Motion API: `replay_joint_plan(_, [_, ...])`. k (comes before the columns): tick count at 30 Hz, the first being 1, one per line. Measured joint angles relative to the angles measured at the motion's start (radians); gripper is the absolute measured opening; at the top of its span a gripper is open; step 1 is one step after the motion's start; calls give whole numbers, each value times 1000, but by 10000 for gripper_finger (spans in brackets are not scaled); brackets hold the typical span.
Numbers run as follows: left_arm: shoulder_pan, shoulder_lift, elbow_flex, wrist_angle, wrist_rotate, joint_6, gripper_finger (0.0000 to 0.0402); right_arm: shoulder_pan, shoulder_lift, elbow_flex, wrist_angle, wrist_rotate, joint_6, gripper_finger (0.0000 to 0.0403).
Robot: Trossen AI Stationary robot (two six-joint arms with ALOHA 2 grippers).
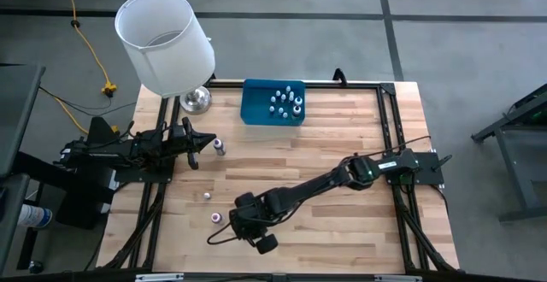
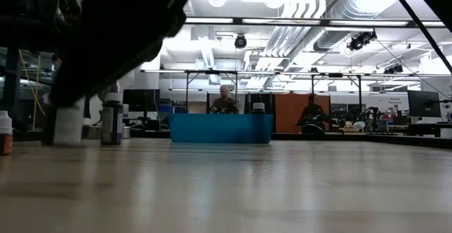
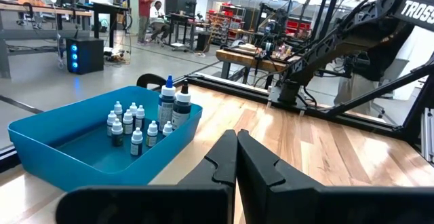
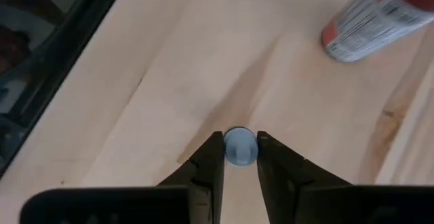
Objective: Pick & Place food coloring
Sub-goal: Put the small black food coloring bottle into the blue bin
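Note:
The food coloring is small white-capped dropper bottles. Several stand in the blue tray at the table's far edge. One dark bottle stands just right of my left gripper, which is shut and points toward the tray. Another small bottle stands at mid-left. A reddish bottle stands upright near my right gripper. That gripper points down with a bottle's cap between its fingertips; the bottle's body is hidden under the cap. My right gripper pinches a bottle's round pale cap between its two fingertips, coming from above and pointing down. One finger stands on each side of the cap. The bottle is upright; the cap hides whether its base is on the table.
A lamp with a white shade and a shiny metal base stands at the far left corner, beside the tray. Black frame rails run along the table's sides. The right arm stretches across the table's near middle. People sit in the room beyond.

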Motion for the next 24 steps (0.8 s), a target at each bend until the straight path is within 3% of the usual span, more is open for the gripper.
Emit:
replay_joint_plan(14, [0,0,0,0,0,0,0,-37,-150,1,-76,78,87,66])
replay_joint_plan(24, [0,0,0,0,0,0,0,-161,-300,2,-166,100,82,65])
